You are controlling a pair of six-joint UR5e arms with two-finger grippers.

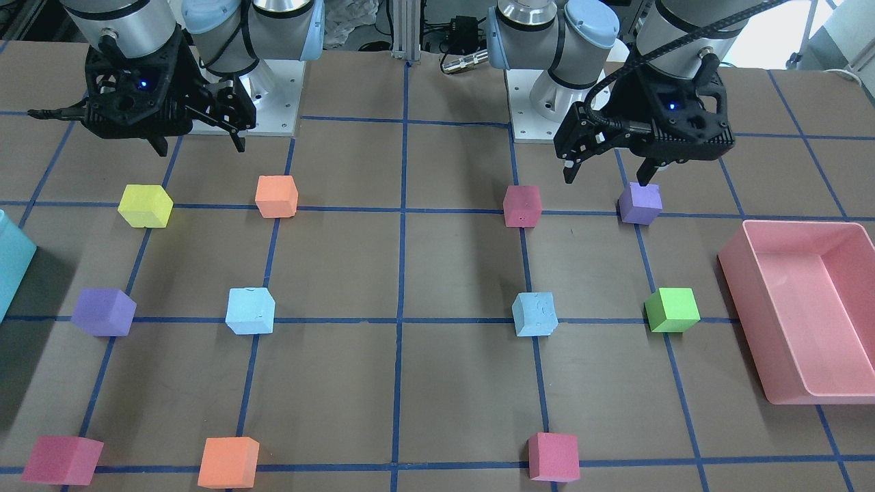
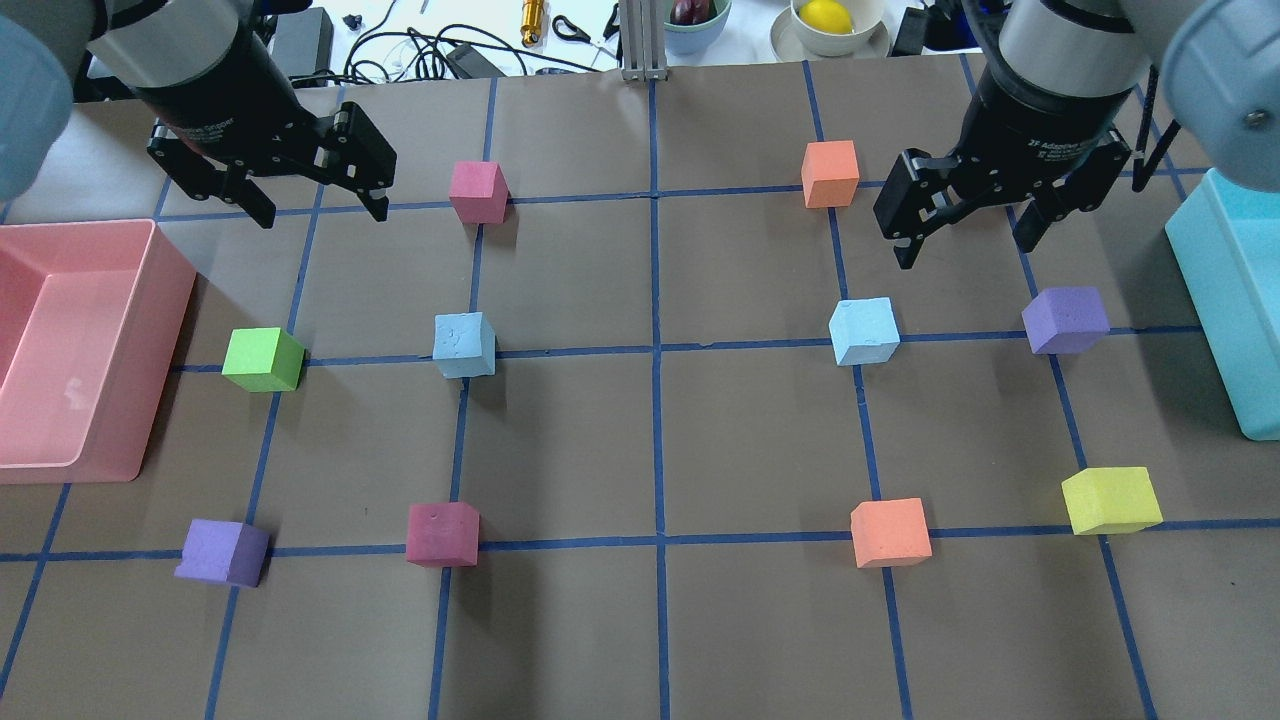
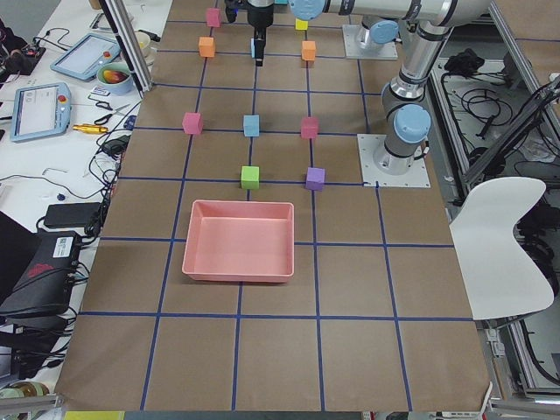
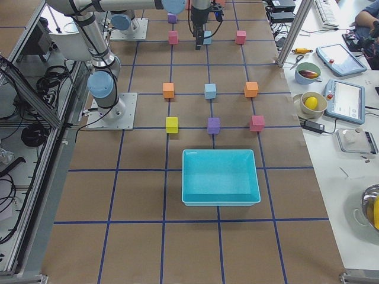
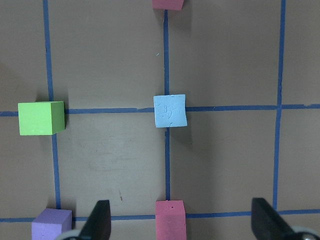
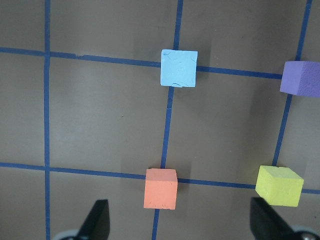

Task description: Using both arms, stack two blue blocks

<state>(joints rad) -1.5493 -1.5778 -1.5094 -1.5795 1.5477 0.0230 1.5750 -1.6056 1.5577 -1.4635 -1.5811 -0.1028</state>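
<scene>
Two pale blue blocks lie apart on the table, each on a blue tape line. One [image 2: 464,344] is on my left side and also shows in the left wrist view [image 5: 170,110]. The other [image 2: 864,331] is on my right side and also shows in the right wrist view [image 6: 179,68]. My left gripper [image 2: 322,212] hangs high over the table, open and empty. My right gripper [image 2: 965,245] also hangs high, open and empty. In each wrist view the blue block lies ahead of the spread fingertips [image 5: 99,222] [image 6: 97,220].
A pink bin [image 2: 165,330] stands at the left edge and a teal bin [image 2: 1225,310] at the right edge. Green [image 2: 262,359], purple [image 2: 1065,320], magenta [image 2: 442,533], orange [image 2: 889,532] and yellow [image 2: 1110,500] cubes sit around the blue blocks.
</scene>
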